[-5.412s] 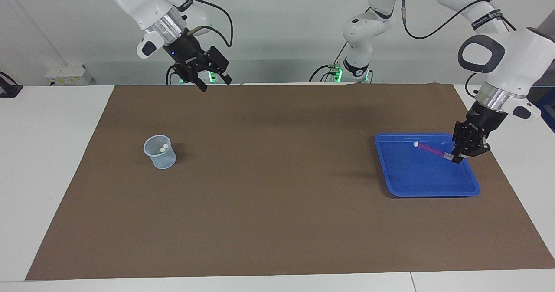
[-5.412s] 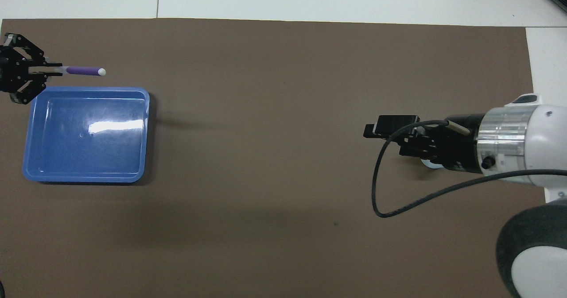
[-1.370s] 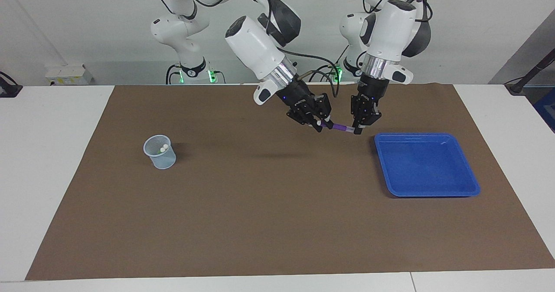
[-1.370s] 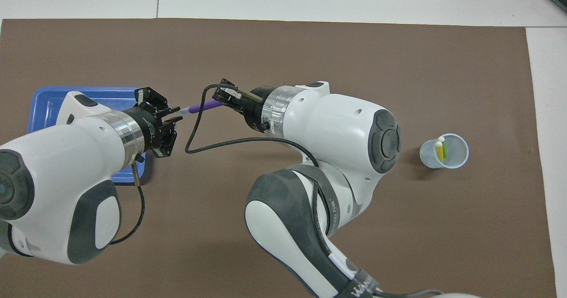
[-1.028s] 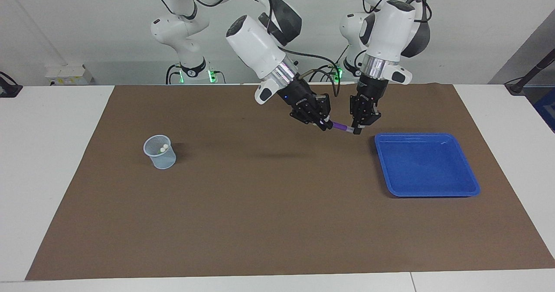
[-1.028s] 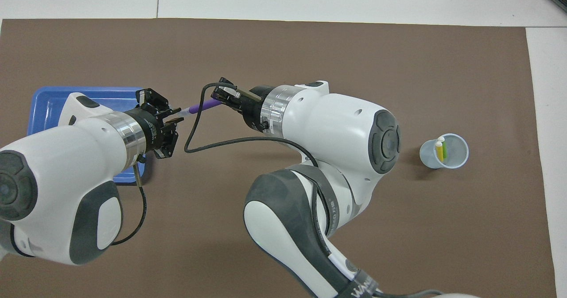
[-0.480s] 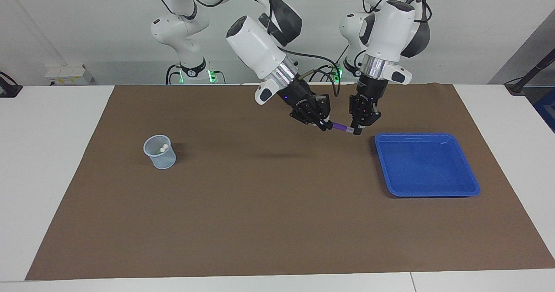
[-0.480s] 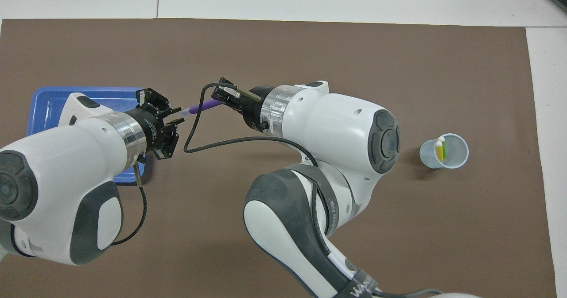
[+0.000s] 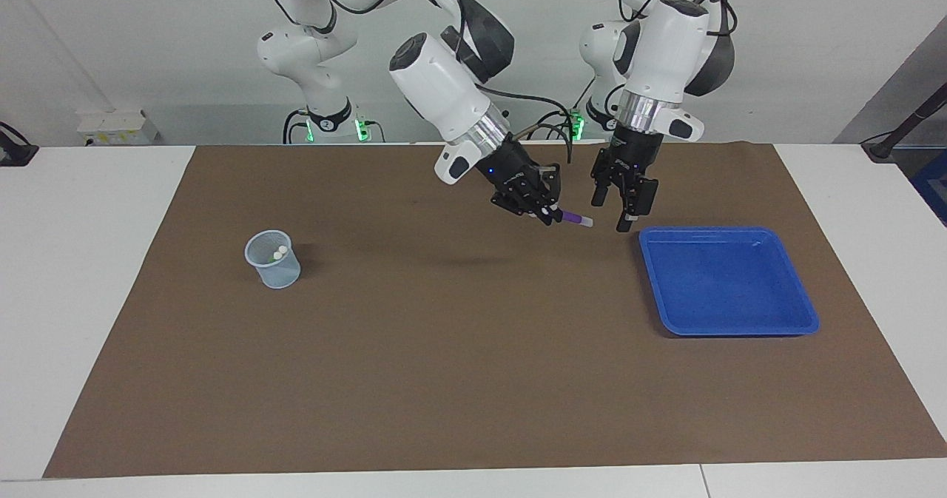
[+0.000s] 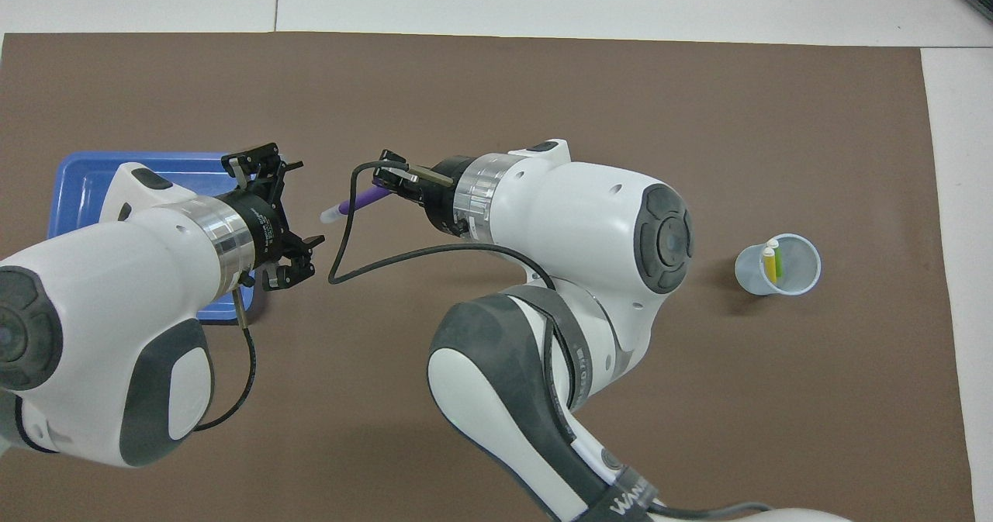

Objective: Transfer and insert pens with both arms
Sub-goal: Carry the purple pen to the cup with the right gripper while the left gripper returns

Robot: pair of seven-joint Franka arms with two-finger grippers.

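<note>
the purple pen [image 9: 574, 218] is held in the air over the brown mat [image 9: 473, 379], near the blue tray [image 9: 803, 313], by the right gripper [image 9: 548, 215], whose fingers are clamped on one end so that the free end points toward the left gripper [image 9: 618, 209]. the left gripper is seen with its fingers spread apart and nothing between them, just beside the pen's free tip and not touching it; this reads as the release side of a hand-over.

the pen is carried roughly level, which is judged to suit a pass between the arms but to call for tilting upright before insertion.

the yellow pen [image 10: 768, 264] and the lime green pen [image 10: 778, 265] are stood in the pale cup [image 9: 273, 260], toward the right arm's end of the table, caps down. the tray is left with no pens in it.
</note>
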